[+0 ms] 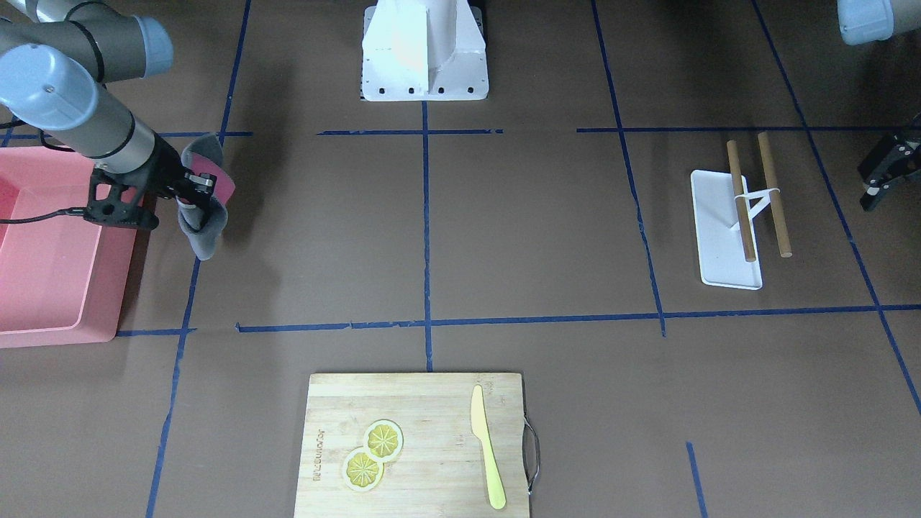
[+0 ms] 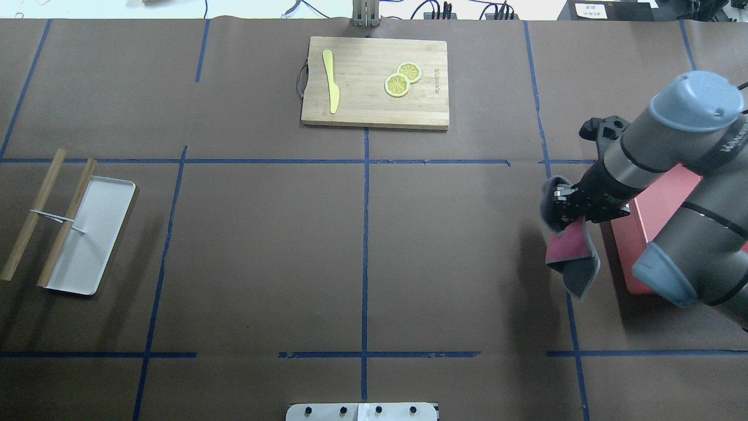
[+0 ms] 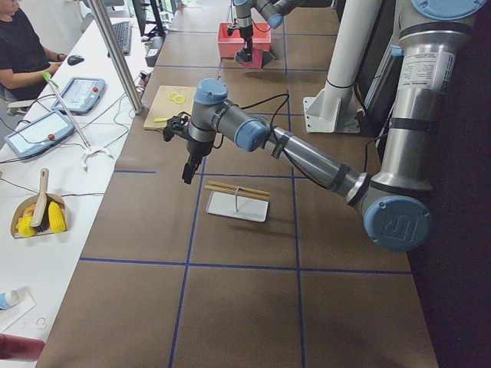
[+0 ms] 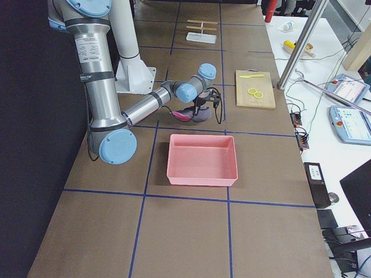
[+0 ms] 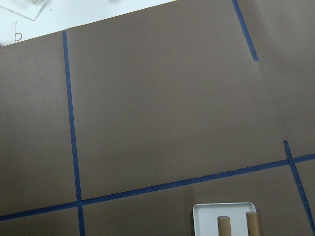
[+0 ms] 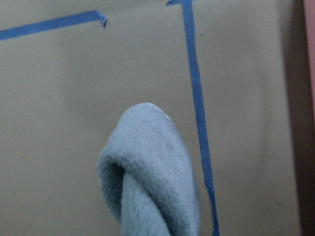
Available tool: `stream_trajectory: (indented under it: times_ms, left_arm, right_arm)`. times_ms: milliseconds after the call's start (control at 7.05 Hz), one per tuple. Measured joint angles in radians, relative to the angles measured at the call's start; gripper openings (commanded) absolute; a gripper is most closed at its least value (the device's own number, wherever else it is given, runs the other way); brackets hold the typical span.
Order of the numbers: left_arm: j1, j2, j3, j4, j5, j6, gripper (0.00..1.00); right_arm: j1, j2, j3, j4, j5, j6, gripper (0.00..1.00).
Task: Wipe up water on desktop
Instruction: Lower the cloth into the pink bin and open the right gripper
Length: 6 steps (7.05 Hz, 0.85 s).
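The right claw [image 1: 194, 188] was clamped on a grey-and-red cloth [image 1: 205, 234], which hung folded over the brown, blue-taped surface [image 2: 263, 251] beside the pink bin [image 1: 50, 288]. The fabric hid most of its fingers. The bin was cut off at the frame edge and, from overhead, partly hidden by the arm. The left claw [image 1: 874, 185] hung near the white tray [image 1: 719, 244], cropped by the frame; open or closed, I could not tell. Whether the surface was wet could not be made out.

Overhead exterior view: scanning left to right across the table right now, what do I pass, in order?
White tray → cutting board → grey-and-red cloth, hanging from the right end effector → pink bin.
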Motion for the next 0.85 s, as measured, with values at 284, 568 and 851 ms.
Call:
stream_trajectory:
  times_ms: [284, 568, 851]
  left_arm:
    - [-0.001, 0.004, 0.004, 0.000, 0.000, 0.001, 1.00]
    - [-0.016, 0.020, 0.005, -0.001, -0.002, 0.007, 1.00]
    - [-0.030, 0.036, -0.005, -0.001, -0.004, 0.025, 1.00]
  right_arm:
    - [0.120, -0.019, 0.098, -0.157, 0.000, -0.159, 0.02]
    - [0.253, -0.073, 0.134, -0.299, -0.001, -0.481, 0.04]
    - [0.369, -0.159, 0.081, -0.325, -0.003, -0.808, 0.10]
